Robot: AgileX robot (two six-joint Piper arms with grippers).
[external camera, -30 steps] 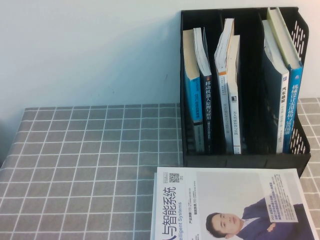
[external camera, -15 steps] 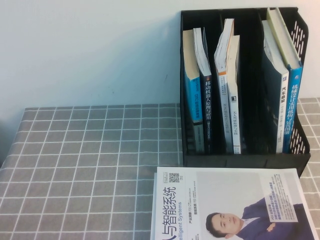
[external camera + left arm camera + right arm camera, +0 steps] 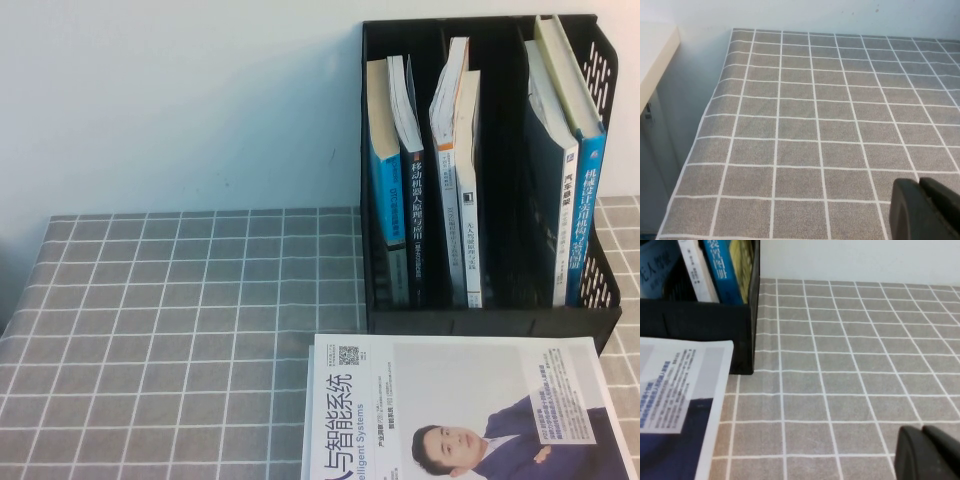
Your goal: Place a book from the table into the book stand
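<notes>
Judging by the layout, the placing step looks done: the thick pale book (image 3: pixel 588 180) w/ blue spine stands upright in the book stand (image 3: pixel 480 322), in the end compartment nearest the right hand's side, leaning beside a dark-covered vol. Neither hand shows in the high view.

Left hand (image 3: pixel 926 210) hangs low over bare tabletop (image 3: pixel 180 320), fingers pressed together, holding nothing; the stand is out of its view. Right hand (image 3: pixel 930 452) hovers over bare cloth too, the stand's corner ahead of it and off to one side. Its fingers look closed w/ nothing between, though only the tips show, so that's probably, not certainly.

A white book (image 3: pixel 450 400) w/ a man's portrait lies flat in front of the stand, near the right hand.

Next move, as I read it: nothing to grip. Arms just need to park clear of the stand w/o clipping the white book.
</notes>
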